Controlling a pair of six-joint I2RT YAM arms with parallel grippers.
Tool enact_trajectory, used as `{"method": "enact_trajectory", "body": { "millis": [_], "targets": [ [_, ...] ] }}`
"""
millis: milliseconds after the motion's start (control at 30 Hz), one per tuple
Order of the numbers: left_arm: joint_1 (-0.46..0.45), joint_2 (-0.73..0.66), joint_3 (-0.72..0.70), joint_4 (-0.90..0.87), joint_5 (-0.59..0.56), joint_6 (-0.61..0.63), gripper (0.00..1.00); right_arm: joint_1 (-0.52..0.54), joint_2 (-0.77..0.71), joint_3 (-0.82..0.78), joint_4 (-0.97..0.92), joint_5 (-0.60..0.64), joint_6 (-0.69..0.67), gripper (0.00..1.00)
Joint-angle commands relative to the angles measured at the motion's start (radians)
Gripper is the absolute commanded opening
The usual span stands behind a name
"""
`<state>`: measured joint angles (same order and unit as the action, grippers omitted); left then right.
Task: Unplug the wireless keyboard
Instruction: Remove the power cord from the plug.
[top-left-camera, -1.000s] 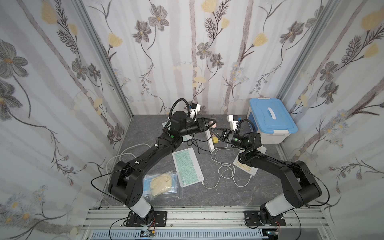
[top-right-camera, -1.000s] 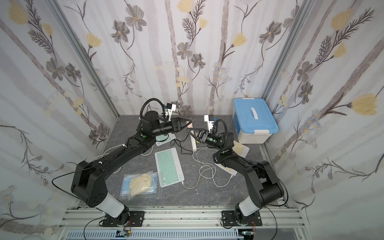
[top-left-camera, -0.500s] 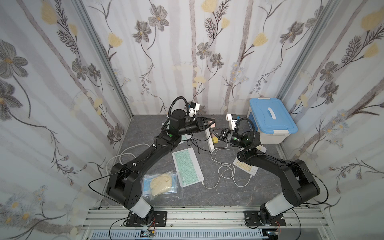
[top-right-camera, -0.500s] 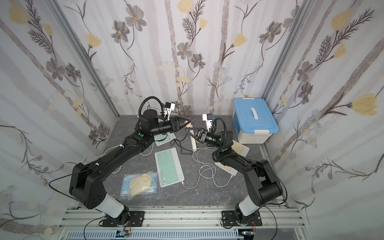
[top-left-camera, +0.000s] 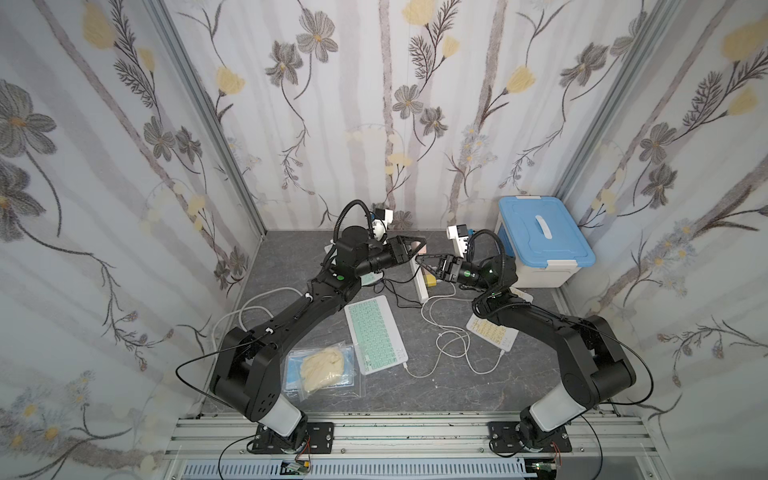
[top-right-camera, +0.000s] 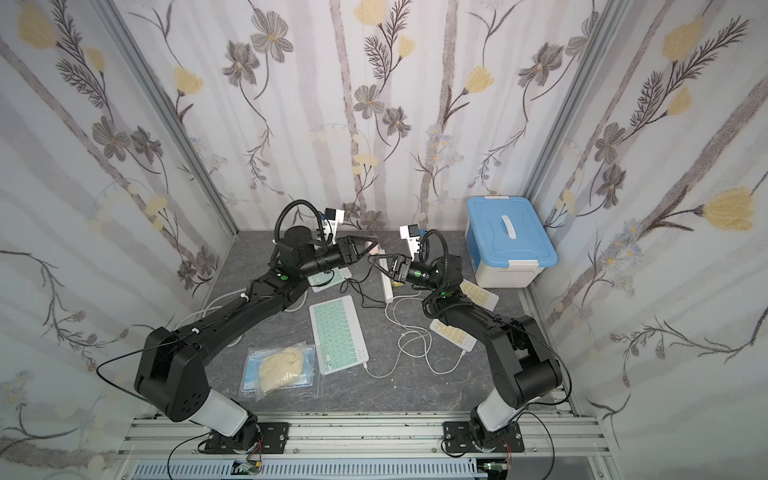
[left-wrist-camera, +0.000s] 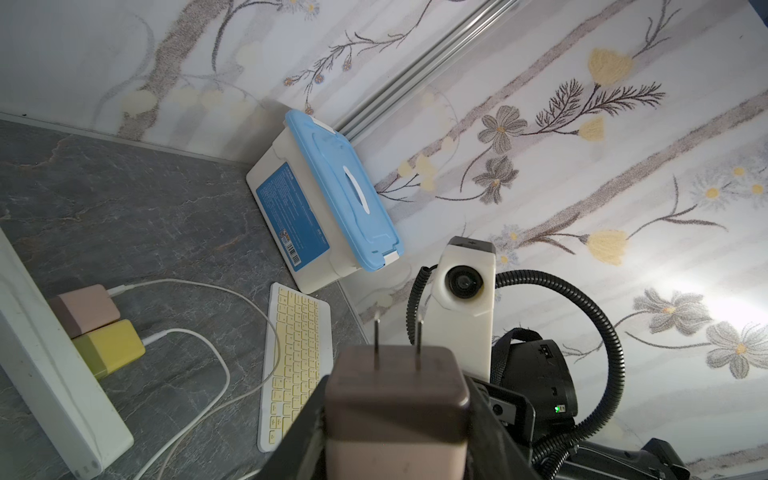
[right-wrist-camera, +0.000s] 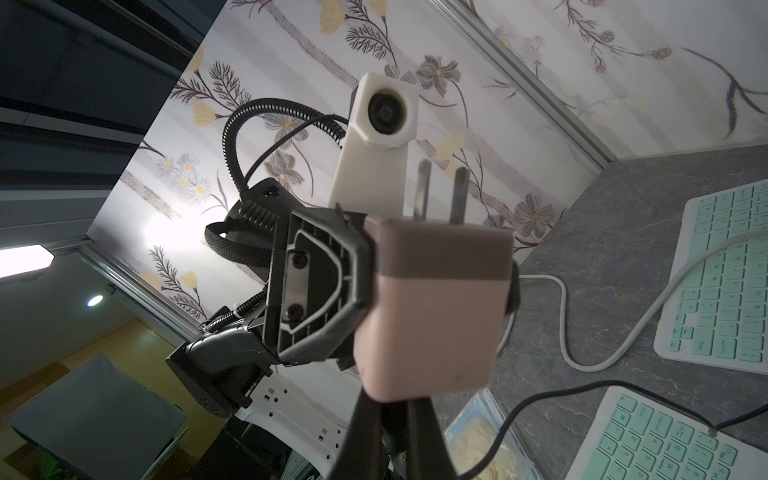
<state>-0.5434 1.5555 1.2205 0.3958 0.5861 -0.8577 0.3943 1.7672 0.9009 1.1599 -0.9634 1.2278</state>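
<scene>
Left gripper (top-left-camera: 417, 246) is clamped on a pink-and-brown plug (left-wrist-camera: 397, 386), one finger on each flank. Both prongs stand bare and touch nothing. The plug is held in the air above the far end of the white strip (top-left-camera: 419, 287), clear of its sockets.

Right gripper (top-left-camera: 422, 260) is clenched tight, and the right wrist view shows the end of a black lead between its fingers. It hovers over the strip, its tip at the base of the held plug.

Remaining on the strip: a pink plug (left-wrist-camera: 85, 309) and a yellow plug (left-wrist-camera: 110, 353), both seated, each with a white lead running off across the table.

Keyboards: a green keyboard (top-left-camera: 376, 334) lies flat mid-table with a white lead in its near corner. A second green keyboard (top-right-camera: 330, 278) sits partly under the left arm. A yellow keyboard (top-left-camera: 492, 332) lies under the right arm, near the box (top-left-camera: 540, 237). The held plug's own black lead runs off to the left, but which keyboard it serves cannot be confirmed.

Change over the last second: very little. The plug is as high and as clear of the strip as it was, and the left arm has not begun to lower it. The right gripper appears to have edged slightly toward the left one.

Finding: extraction from the strip looks complete. Outstanding, in my judgement: carry the plug aside, set it on bare table without dragging its lead across the seated plugs, then let go
</scene>
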Motion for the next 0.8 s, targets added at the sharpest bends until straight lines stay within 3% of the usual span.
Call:
{"method": "enact_trajectory", "body": {
  "millis": [0,167,433,633,767],
  "targets": [
    [-0.003,-0.021,0.000,0.075,-0.109,-0.016,0.00,0.010,-0.001,-0.012,0.002,-0.078,-0.025,0.00],
    [0.002,-0.020,0.012,0.052,-0.114,-0.007,0.00,0.011,-0.036,-0.045,-0.055,-0.073,-0.076,0.00],
    [0.003,0.020,0.084,-0.024,-0.010,0.030,0.00,0.007,-0.040,-0.043,-0.089,-0.085,-0.101,0.00],
    [0.015,-0.009,0.069,0.001,-0.099,0.045,0.00,0.011,-0.034,-0.060,-0.119,-0.079,-0.131,0.00],
    [0.022,0.028,0.131,-0.016,-0.078,0.037,0.00,0.023,-0.034,-0.070,-0.144,-0.076,-0.154,0.00]
  ]
}}
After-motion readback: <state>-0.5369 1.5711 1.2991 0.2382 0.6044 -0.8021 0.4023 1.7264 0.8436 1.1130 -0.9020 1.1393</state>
